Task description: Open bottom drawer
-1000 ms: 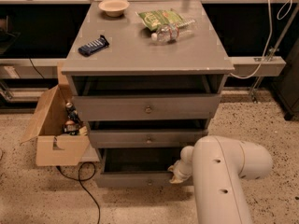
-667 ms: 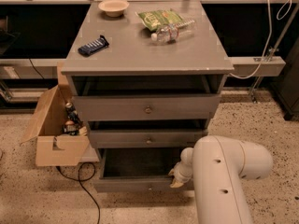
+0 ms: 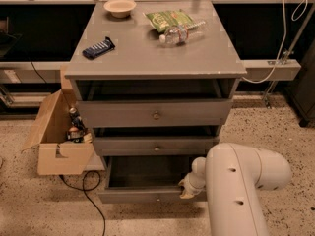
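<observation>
The bottom drawer of the grey cabinet is pulled out toward me. Its slim front panel with a tiny knob sits low, and its dark grey inside shows. My gripper is at the right end of that front panel, touching its top edge. The white arm rises behind it at the lower right and hides the drawer's right corner. The middle drawer stands only slightly ajar above, and the top drawer stands well open.
On the cabinet top lie a bowl, a green bag, a plastic bottle and a dark blue bar. An open cardboard box and a black cable are on the floor at the left.
The bottom drawer has slid further out toward me, showing more of its dark inside. My gripper has moved with its front panel.
</observation>
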Motion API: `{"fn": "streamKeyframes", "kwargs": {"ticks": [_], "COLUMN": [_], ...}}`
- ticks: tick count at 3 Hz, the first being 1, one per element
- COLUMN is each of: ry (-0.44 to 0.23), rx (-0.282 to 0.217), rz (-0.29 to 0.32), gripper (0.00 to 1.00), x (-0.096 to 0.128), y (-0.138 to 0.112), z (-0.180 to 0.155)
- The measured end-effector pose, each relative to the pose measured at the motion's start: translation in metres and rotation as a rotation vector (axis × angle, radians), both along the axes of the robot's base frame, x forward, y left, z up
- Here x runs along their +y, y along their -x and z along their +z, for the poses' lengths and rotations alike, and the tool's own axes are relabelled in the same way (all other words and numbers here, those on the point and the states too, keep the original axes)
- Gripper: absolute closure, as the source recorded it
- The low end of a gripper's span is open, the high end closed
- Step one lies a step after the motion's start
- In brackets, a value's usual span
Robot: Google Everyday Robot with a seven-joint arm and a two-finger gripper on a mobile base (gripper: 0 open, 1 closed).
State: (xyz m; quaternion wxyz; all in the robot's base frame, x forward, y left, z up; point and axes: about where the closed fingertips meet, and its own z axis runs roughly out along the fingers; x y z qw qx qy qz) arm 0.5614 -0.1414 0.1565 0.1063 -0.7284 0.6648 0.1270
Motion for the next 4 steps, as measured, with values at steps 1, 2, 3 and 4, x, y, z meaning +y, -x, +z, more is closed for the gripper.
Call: {"fn": "streamKeyframes", "kwargs": {"ticks": [1, 2, 3, 4], "ry": [-0.037, -0.038, -0.061, -0.061], "rx": [0.028, 0.029, 0.061, 0.061], "rz": [-0.023, -0.023, -0.026, -0.026], "gripper": [1.0, 1.0, 1.0, 1.0], "x": [0.002, 0.003, 0.007, 0.007], "y": [0.017, 0.018, 0.035, 0.035], "z": [-0.004, -0.001, -0.003, -0.001]}}
